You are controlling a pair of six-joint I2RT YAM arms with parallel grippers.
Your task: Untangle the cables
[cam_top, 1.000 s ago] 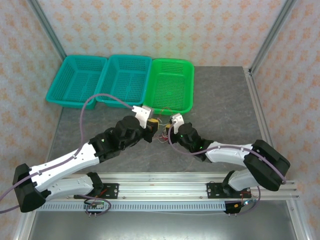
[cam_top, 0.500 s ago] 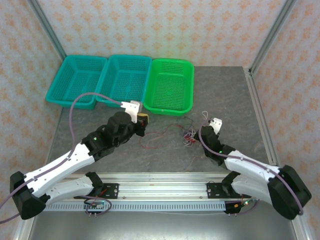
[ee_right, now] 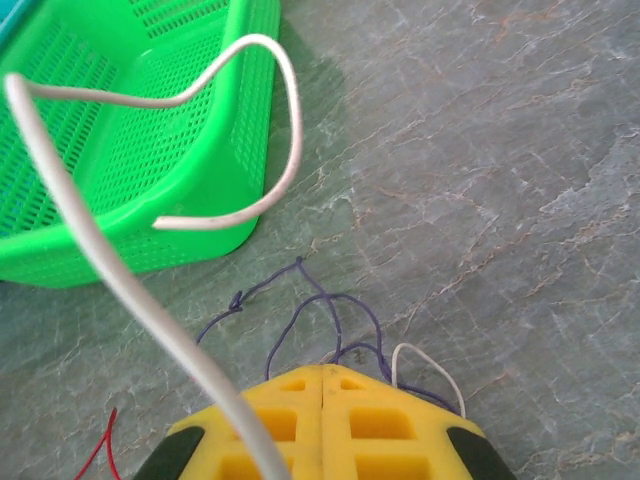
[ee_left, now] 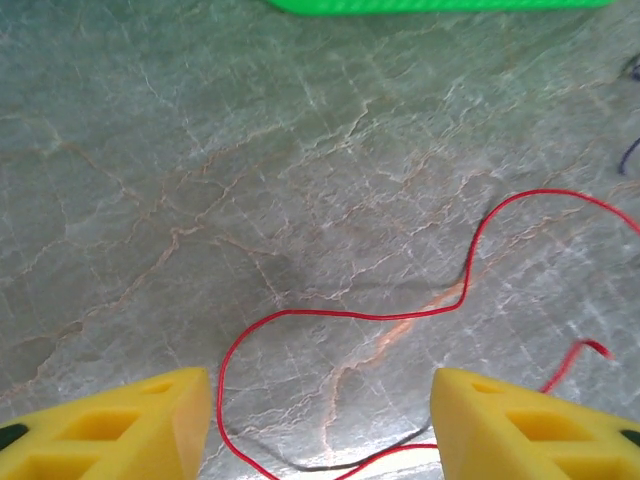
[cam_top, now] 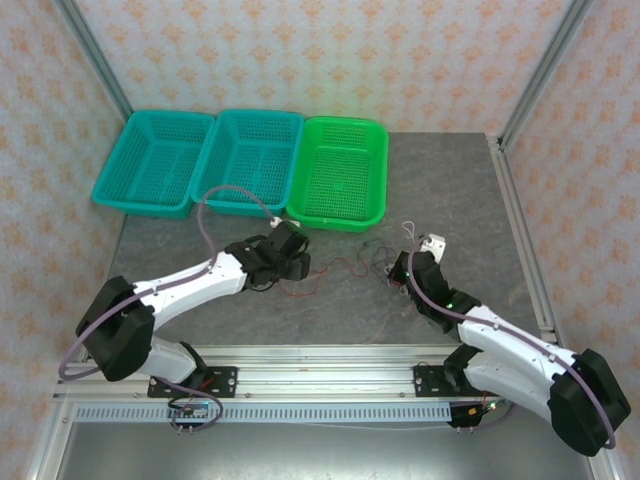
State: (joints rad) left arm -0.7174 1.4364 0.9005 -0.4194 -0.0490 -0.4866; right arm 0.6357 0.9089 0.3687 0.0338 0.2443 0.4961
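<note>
On the table [ee_left: 200,150] close by, the red cable [ee_left: 370,316] lies drawn out alone. I'd judge that one nearly freed, with the rest bunched and left to sort. The left gripper [ee_left: 320,390] hangs over it, jaws apart, holding nothing. The right gripper [ee_right: 322,395] is pinched together on the white cable [ee_right: 300,300]. Farther back, the green basket [ee_right: 120,150] holds no cable.
</note>
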